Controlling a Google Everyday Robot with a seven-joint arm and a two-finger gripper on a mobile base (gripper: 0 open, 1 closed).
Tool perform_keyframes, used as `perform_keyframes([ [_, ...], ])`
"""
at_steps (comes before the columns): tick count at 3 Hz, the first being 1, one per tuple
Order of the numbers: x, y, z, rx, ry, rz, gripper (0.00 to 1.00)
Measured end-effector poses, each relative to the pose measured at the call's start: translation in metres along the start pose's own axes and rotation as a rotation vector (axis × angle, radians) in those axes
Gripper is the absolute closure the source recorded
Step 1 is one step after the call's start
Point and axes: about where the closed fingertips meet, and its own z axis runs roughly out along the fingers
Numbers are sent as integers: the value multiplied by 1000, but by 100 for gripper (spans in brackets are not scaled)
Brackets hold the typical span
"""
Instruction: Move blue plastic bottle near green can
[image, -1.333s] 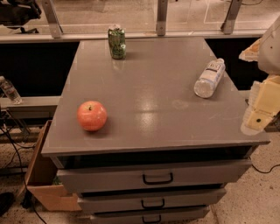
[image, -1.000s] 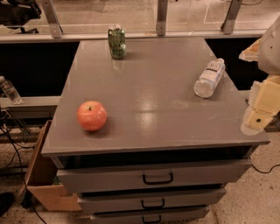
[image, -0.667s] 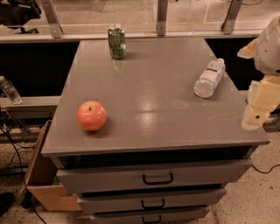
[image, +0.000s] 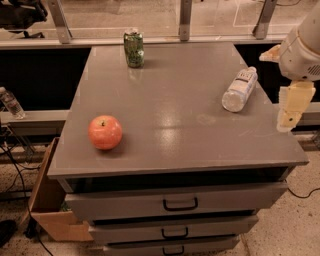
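The arm (image: 303, 46) enters from the upper right, and its white, rounded wrist housing hangs above the right edge of the desk (image: 180, 100). Below the wrist, the cream-coloured gripper (image: 291, 110) points straight down along that right edge, nearer the front right corner than the back one. Its tip hangs in the air, touching nothing.

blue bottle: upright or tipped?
Tipped: the blue plastic bottle lies on its side, right part of the table. The gripper hangs beyond the table's right edge, apart from the bottle.
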Motion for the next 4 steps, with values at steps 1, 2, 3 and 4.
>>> perform_keyframes([
  [1, 2, -22, 24, -18, -31, -110, 0],
  [2, -2, -45, 53, -60, -76, -218, 0],
  [3, -1, -64, 81, -107, -138, -282, 0],
  [4, 0, -76, 107, -141, -190, -315, 0],
])
